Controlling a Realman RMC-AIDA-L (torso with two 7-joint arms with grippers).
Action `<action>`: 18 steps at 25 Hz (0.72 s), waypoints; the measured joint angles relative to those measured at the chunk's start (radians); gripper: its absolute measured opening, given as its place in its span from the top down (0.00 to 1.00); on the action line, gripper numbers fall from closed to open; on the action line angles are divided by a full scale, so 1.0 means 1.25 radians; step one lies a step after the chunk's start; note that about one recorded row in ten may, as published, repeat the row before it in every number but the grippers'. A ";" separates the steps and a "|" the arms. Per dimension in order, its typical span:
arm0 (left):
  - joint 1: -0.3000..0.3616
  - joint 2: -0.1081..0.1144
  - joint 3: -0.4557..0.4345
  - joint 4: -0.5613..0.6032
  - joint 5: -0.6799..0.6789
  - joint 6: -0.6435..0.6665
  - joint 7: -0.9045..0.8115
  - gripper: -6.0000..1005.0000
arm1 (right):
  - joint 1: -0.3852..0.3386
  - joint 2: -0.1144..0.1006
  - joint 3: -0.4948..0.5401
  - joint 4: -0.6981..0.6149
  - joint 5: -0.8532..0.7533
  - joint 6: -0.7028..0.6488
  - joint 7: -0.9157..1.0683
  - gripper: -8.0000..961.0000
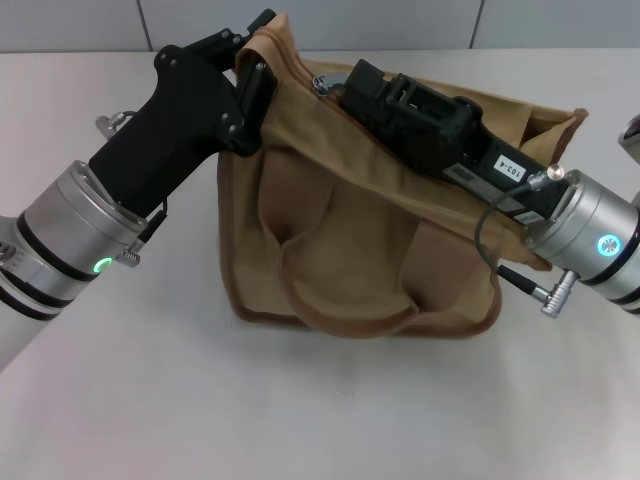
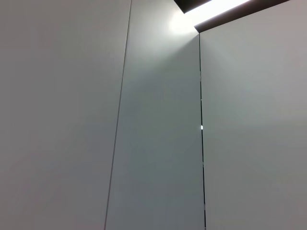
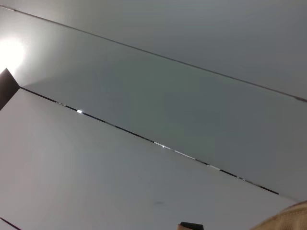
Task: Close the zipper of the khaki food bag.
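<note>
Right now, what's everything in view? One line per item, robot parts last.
Khaki canvas food bag: 1, tan with darker handle patches, mid-table, leaning.
Looped fabric handle: 1 visible, tan, hanging on the bag's front.
Small silver metal zipper pull: 1, shiny, on the bag's top edge near its left end.
White table: 1, under the bag.
Grey wall panels: several, most of what the wrist views show.
Left gripper: 1, black, at the bag's left top corner.
Right gripper: 1, black, lying along the bag's top.

left arm [image 1: 150, 140]: black angular housing, silver wrist cuff, green ring light | right arm [image 1: 560, 225]: black housing, white label, silver cuff, cyan ring light, thin black cable, metal plug
</note>
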 joint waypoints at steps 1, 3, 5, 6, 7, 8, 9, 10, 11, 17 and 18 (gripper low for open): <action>-0.002 0.000 0.000 -0.002 0.000 0.000 0.000 0.96 | 0.002 0.000 0.000 0.000 0.000 0.002 0.000 0.63; -0.004 0.000 0.000 -0.004 0.000 0.000 0.000 0.96 | 0.006 0.000 0.000 0.000 0.000 0.015 0.000 0.63; -0.008 0.000 0.000 -0.008 0.000 0.001 0.000 0.96 | 0.008 0.000 0.000 0.000 0.000 0.028 0.000 0.63; -0.010 0.000 0.001 -0.009 0.000 0.002 0.000 0.96 | 0.009 0.000 0.000 0.000 0.000 0.034 0.000 0.63; -0.011 0.000 0.001 -0.009 0.000 0.003 0.000 0.96 | 0.010 0.000 0.000 0.000 0.000 0.039 0.000 0.63; -0.013 0.000 0.002 -0.009 0.000 0.004 0.000 0.96 | 0.011 0.000 0.000 0.000 0.000 0.043 -0.001 0.63; -0.014 0.000 0.003 -0.010 0.000 0.005 0.000 0.96 | 0.014 0.001 0.000 0.000 0.000 0.045 -0.001 0.63; -0.015 0.000 0.003 -0.010 0.000 0.005 0.000 0.96 | 0.016 0.001 0.000 0.000 0.000 0.047 -0.001 0.63; -0.016 0.000 0.003 -0.010 0.000 0.006 0.000 0.96 | 0.019 0.001 0.000 0.000 0.000 0.049 -0.003 0.63; -0.018 0.000 0.003 -0.011 0.000 0.012 0.000 0.96 | 0.031 0.001 0.001 0.001 0.000 0.054 -0.024 0.63; -0.018 0.000 0.003 -0.011 0.000 0.012 0.000 0.96 | 0.032 0.001 0.001 0.001 0.000 0.054 -0.028 0.63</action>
